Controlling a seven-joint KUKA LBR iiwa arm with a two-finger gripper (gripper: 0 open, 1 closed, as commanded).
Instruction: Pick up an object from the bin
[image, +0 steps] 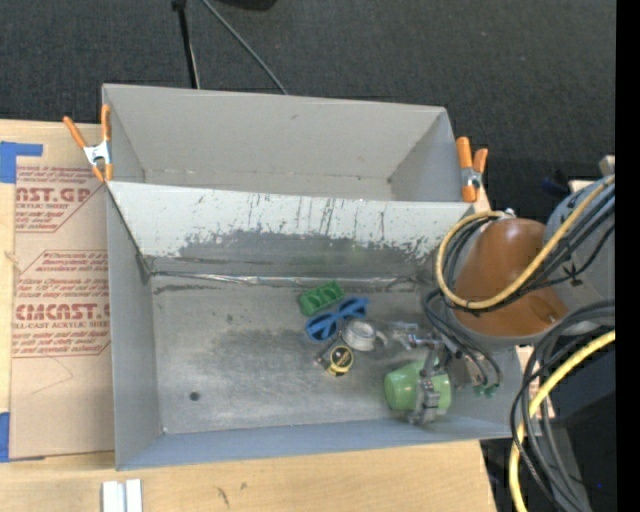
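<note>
The gripper (432, 392) is set low by the near right corner of the bin (215, 375), against a pale green round object (403, 388). Its opening cannot be told, and nothing is lifted yet. A blue piece (335, 316), a green piece (320, 297) and a black-and-yellow bit (338, 361) are left nearby, obstructing nothing.

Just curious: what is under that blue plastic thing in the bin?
A green piece pokes out from the blue thing at its upper edge; whatever else lies beneath it is covered.
</note>
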